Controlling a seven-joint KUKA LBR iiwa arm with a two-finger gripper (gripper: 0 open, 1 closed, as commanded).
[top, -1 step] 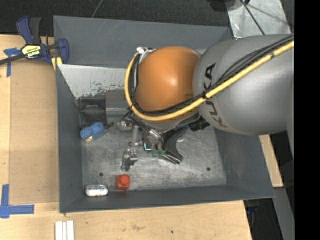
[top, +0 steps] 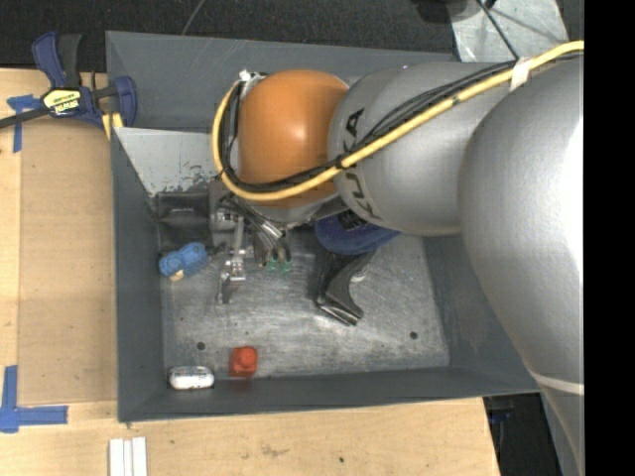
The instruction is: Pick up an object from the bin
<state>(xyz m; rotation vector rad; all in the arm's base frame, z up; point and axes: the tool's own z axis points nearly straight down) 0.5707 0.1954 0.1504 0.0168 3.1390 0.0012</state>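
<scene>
My gripper (top: 253, 271) hangs below the orange wrist cover, low over the left middle of the bin floor. It looks open, with one fingertip (top: 230, 284) to the left and the other by a small green piece (top: 278, 262), and nothing shows between them. A blue rounded thing (top: 184, 260) lies just left of the gripper. To the right lies a black handled tool (top: 337, 291), its blue upper part (top: 347, 234) half hidden under the arm. A black block (top: 177, 207) sits at the back left, partly covered by the wrist.
A small red thing (top: 243, 361) and a silvery white oval thing (top: 190, 377) lie by the bin's front wall at the left. The big arm covers the bin's right and back. Bare floor shows between the gripper and the front wall.
</scene>
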